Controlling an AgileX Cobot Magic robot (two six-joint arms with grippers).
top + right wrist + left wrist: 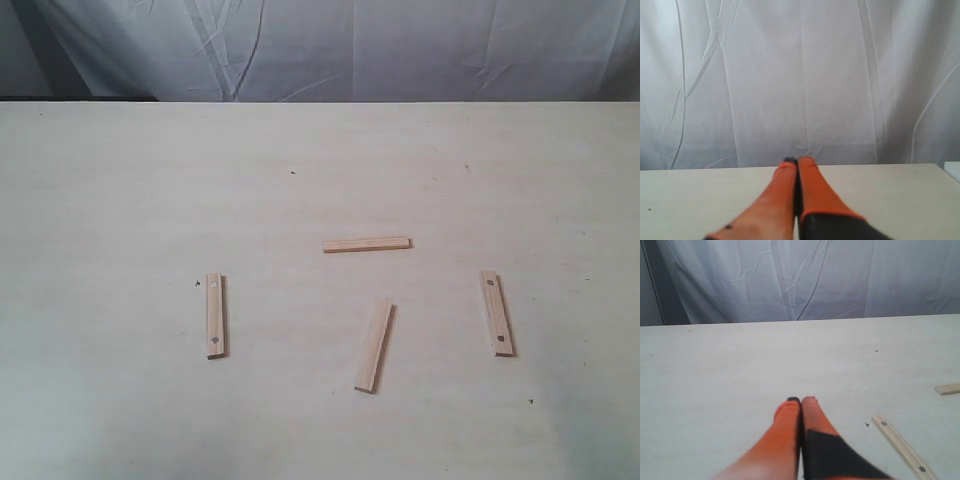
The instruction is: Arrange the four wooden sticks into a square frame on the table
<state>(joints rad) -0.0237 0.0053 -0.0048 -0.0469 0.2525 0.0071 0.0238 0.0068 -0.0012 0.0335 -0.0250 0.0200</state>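
Nearest my exterior camera lies a plain pale wooden strip [374,345], slanted, mid-table. Beyond it a second plain strip [366,244] lies crosswise. A left drilled strip [215,315] and a right drilled strip [497,313], both with dark holes, flank them. All four lie well apart on the beige matte table [120,200]. I see the orange-fingered left gripper [801,401] and right gripper [797,161] pinched together, empty.

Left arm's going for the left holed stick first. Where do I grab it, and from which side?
Grip the left stick at mid-length, between its two holes, coming straight down from above. It lies flat on the table, apart from the others, so pinch across its narrow width. The left gripper is shut and must open first.
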